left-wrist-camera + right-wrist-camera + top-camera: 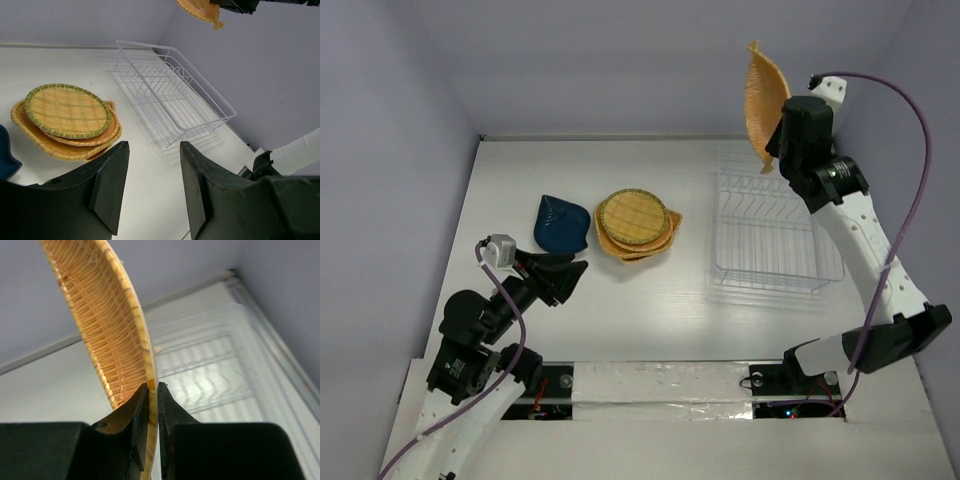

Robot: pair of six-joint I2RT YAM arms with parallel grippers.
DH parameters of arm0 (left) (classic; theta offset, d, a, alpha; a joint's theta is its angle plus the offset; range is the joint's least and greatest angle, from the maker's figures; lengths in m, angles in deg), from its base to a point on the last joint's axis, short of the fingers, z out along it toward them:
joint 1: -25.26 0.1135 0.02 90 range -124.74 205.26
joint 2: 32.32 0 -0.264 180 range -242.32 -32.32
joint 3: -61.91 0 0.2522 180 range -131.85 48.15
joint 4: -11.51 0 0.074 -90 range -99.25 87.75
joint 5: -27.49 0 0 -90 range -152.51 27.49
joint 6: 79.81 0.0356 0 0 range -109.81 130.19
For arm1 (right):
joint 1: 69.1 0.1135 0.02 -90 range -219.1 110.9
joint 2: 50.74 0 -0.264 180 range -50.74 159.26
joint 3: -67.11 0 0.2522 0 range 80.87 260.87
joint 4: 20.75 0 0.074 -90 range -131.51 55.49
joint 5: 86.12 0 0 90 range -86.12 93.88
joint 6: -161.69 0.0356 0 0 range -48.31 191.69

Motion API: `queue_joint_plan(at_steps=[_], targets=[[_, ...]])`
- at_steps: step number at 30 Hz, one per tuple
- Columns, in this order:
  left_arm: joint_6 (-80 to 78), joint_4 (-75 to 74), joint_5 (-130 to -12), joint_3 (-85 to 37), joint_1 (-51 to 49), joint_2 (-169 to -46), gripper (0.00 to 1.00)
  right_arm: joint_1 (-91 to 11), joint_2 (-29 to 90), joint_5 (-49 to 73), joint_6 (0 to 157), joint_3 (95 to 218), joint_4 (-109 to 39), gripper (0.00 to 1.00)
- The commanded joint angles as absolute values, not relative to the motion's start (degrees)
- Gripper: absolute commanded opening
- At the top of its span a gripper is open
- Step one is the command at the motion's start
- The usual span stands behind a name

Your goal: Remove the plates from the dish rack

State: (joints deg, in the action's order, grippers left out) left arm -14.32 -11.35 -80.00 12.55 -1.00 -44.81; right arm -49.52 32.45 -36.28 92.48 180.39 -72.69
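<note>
Top external view pretty much tells the story: the dish rack (780, 240), sitting toward the right edge of the surface (650, 320), looks empty, no plate standing between its wire dividers as far as anyone can see. The last one out is the orange woven plate (763, 100), hanging on edge high over the far end of the rack, near the far right corner. The right tool (777, 138) has its fingers pressed onto that plate's rim, and the right wrist view shows the pinch clearly, the rim squeezed between the two tips. So by the look of it the job is nearly finished, and what's left is carrying this plate over and setting it down with the rest. The rest: a stack of orange plates (638, 225) around the middle of the surface, and the dark blue plate (562, 225) just beside it on the side toward the left edge. Count-wise that's one rack, one blue plate, one orange plate in the air, and at least three in the stack (a green-rimmed round one on top, another under it, a bigger one at the bottom). There may be a fourth, the layers are hard to tell apart. The left tool (570, 278) hovers near the blue plate, toward the near left corner, fingers spread with nothing between them.
</note>
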Motion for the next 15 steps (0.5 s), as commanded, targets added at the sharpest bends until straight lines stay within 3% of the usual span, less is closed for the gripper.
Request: queue_joint_plan(at_steps=[1,3,9,11,15], targets=[[-14.8,-9.3,-79.0,12.6,-1.3,-46.5,0.42,-49.0,27.8,-10.1,91.3,171.6,-62.7,0.0],[-14.9,-9.5,-78.5,12.6,-0.8,-47.3,0.42,-49.0,24.8,3.3,95.0,164.0,-54.9,0.0],[-14.8,-9.9,-77.4,12.5,-0.2,-49.4,0.42,-47.7,20.8,28.1,106.2,144.2,-32.9,0.0],[-14.8,-9.9,-77.4,12.4,-0.2,-50.4,0.42,-47.2,21.3,30.9,111.6,138.7,-23.0,0.0],[-14.8,-10.0,-77.2,12.3,0.3,-52.3,0.41,-44.7,27.1,32.9,114.1,138.6,-20.6,0.0]])
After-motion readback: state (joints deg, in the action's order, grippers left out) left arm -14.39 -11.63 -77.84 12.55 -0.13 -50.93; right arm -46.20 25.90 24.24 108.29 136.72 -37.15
